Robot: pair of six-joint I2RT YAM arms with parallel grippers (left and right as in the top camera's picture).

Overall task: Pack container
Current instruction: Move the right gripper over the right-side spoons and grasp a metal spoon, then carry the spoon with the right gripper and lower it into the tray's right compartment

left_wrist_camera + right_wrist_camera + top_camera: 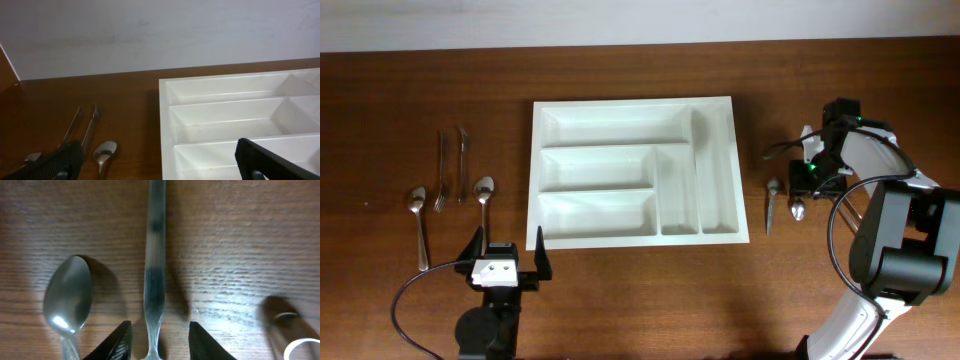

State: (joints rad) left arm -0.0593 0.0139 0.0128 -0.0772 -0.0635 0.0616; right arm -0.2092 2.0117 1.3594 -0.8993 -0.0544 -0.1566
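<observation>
My left gripper hangs wide open and empty over the near edge of the table, just off the near-left corner of the cutlery tray, with a spoon just beyond it. From the left wrist the tray's left rim runs just right of the midline between my fingers, and a spoon lies on the wood beside that rim. My right gripper sits low to the right of the tray, partly open, its fingers either side of a flat steel handle with a thin gap on each side, gripping nothing; a second spoon lies close alongside. A strip of bare wood separates this cutlery from the tray's right rim. The surface is dark brown wood grain, ending at a plain white wall. The tray is white plastic, central, with three long compartments and two crosswise ones.
</observation>
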